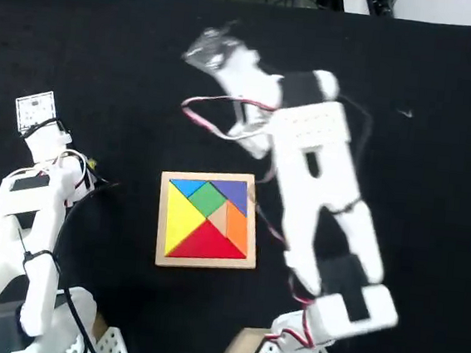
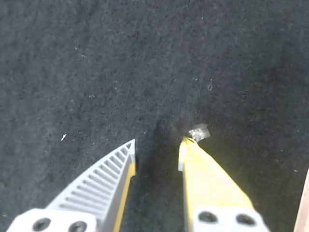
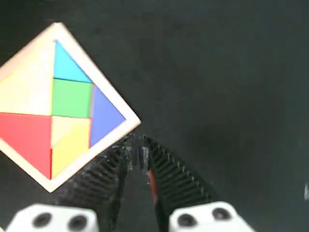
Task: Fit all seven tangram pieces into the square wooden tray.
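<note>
- High view, tray (image 1: 163, 220): square, wooden, lying flat on the black cloth (image 1: 418, 186) between the two arms, near the middle of the table
- Pieces, seven (all seated inside the tray, edges meeting):
  - yellow triangle (image 1: 183, 221), large, at the side nearer the left arm
  - red triangle (image 1: 208, 242), large, along the edge nearest the arm bases
  - light blue triangle (image 1: 186, 187), far corner on the left arm's side
  - green square (image 1: 207, 200), between the light blue triangle and the dark blue triangle (image 1: 235, 195)
  - tan triangle (image 1: 218, 217), small, at the centre
  - orange piece (image 1: 236, 227), four-sided, along the side nearer the right arm
- Left gripper (image 2: 158, 145): jaws standing apart, bare cloth showing in the gap; a pale fleck (image 2: 199, 131) lies just beside one tip
- Right gripper (image 3: 137, 147): black ribbed jaws drawn together, tips all but touching; in the right wrist view they sit just off the tray's edge by the dark blue triangle (height above the cloth cannot be told)
- Right arm (image 1: 315, 176): white, stretched past the tray's side toward the far part of the table
</note>
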Robot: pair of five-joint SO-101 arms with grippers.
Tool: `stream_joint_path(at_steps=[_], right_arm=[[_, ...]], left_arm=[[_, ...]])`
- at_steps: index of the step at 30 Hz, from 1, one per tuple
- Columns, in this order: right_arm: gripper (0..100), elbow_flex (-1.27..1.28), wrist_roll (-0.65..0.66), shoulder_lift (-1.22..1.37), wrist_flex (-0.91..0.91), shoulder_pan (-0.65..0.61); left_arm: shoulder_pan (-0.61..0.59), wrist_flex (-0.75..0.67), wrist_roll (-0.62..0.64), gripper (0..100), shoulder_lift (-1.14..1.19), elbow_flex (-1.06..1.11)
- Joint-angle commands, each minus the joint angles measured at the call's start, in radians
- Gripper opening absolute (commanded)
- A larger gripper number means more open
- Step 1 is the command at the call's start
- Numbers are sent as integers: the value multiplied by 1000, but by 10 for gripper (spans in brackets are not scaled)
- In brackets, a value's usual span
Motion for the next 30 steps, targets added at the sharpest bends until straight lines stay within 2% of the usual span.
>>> stream_joint_path(at_steps=[1, 5, 8, 10, 17, 21, 26, 30], right_arm=[[10, 93, -89, -185, -61, 146], [10, 289, -170, -332, -236, 272], [11, 421, -253, -443, -390, 331], [11, 463, -315, -518, -440, 350], [11, 377, -385, -796, -334, 338], [11, 352, -390, -946, -276, 310], [11, 352, -390, -1133, -203, 290], [11, 354, -390, -1273, -127, 290]], left_arm=[[30, -17, 3, 159, -32, -21], [70, -11, 2, 159, -32, -154], [71, 0, 2, 159, -32, -332], [70, 74, -12, 159, -32, -487], [73, 658, -80, 159, -40, -1145], [77, 924, -89, 159, -97, -1369], [133, 1096, -89, 159, -267, -1333], [170, 1092, -89, 159, -491, -1109]])
